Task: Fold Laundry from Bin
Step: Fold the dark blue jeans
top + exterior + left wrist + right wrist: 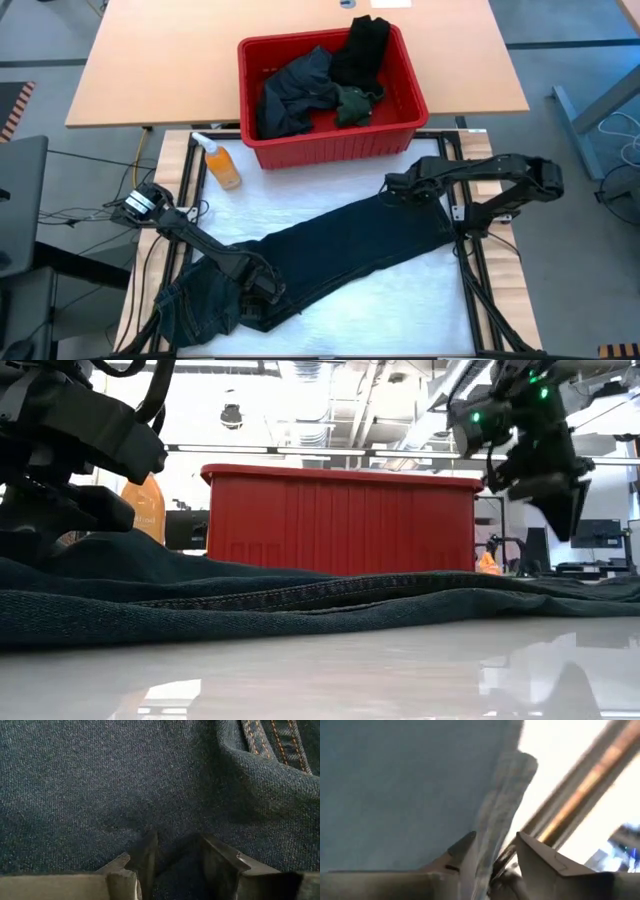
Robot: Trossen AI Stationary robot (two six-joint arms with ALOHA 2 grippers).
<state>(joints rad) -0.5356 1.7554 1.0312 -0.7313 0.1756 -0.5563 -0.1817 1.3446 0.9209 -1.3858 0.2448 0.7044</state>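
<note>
Denim fills the foreground: the dark navy jeans (300, 605) lie stretched flat on the white-covered bench (400, 290), running diagonally in front of the red bin (330, 145), one end near the bin's right corner and the bunched waist end well away from it toward the left. At that waist end the left pincer (175, 865) is pressed down into the cloth with its fingers part-spread and a ridge of denim between them, so it appears to be pinching the fabric. Off the bin's right front corner, the right pincer (392, 186) hovers above the other end of the jeans, fingers apart and holding nothing. An orange bottle (220, 163) stands just beside the bin's left front corner. Inside the bin remain the rest of the laundry (320, 85), dark pieces with a green shirt among them. Judging by this, the job is early: one garment is laid out but not folded, and several are still to be taken out.
</note>
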